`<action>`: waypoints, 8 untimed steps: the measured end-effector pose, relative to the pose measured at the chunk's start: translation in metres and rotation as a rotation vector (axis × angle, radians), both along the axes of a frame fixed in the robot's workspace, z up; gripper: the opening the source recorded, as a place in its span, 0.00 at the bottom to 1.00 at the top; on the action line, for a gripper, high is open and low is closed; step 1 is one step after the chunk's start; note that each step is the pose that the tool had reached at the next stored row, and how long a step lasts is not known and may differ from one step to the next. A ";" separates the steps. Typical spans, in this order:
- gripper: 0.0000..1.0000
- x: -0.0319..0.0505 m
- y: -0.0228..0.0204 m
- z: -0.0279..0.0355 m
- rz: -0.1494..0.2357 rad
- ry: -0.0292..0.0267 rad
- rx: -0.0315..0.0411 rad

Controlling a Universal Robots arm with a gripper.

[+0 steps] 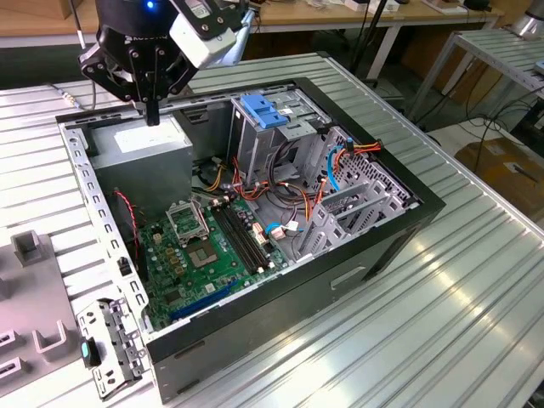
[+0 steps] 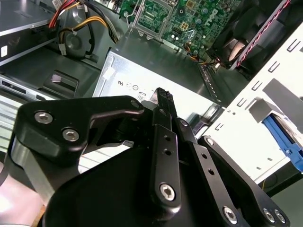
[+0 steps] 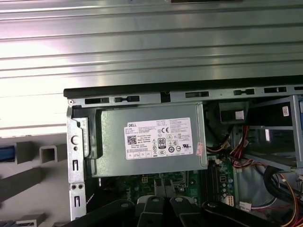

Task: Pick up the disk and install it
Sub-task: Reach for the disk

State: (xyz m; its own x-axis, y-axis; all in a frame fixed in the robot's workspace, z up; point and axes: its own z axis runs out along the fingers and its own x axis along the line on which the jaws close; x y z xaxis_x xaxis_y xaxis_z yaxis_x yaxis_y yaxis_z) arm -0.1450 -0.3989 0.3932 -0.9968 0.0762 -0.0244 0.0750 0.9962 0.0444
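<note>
One tool [image 1: 153, 116] is working here. It is hanging just above the grey metal power supply box [image 1: 140, 146] with the white label, in a corner of the open black computer case [image 1: 382, 246] that is lying on the ribbed metal counter [image 1: 476, 289]. Its black fingers [image 2: 163, 111] are pressing together and are gripping nothing.

The flat disk [image 2: 284, 139] is showing me only a blue plastic strip, which I am judging to be its side rail. It is lying on the counter outside the case's pale perforated wall [image 1: 85, 183], beside the grey fixture blocks [image 3: 49, 152]. So the disk is lying across this wall from the tool, toward the exterior view's left, and the tool is not standing over it. I cannot tell how its long axis is running. The grey metal drive cage with the blue plastic latch [image 1: 262, 110] is standing on the tool's other side, toward the exterior view's right.
</note>
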 end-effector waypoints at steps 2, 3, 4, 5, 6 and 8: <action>0.11 -0.0007 0.0000 0.0000 0.000 0.0001 0.0000; 0.11 -0.0011 0.0000 -0.0001 0.000 0.0002 0.0000; 0.11 -0.0016 0.0000 -0.0001 0.000 0.0003 0.0000; 0.11 -0.0017 0.0000 -0.0001 0.000 0.0007 0.0000; 0.11 -0.0022 0.0000 -0.0002 0.000 0.0012 0.0000; 0.11 -0.0029 0.0000 -0.0004 0.000 0.0017 0.0000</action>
State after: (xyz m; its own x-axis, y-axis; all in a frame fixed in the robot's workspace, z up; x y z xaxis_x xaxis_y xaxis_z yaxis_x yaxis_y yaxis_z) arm -0.1479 -0.3989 0.3928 -0.9968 0.0763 -0.0227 0.0753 0.9962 0.0443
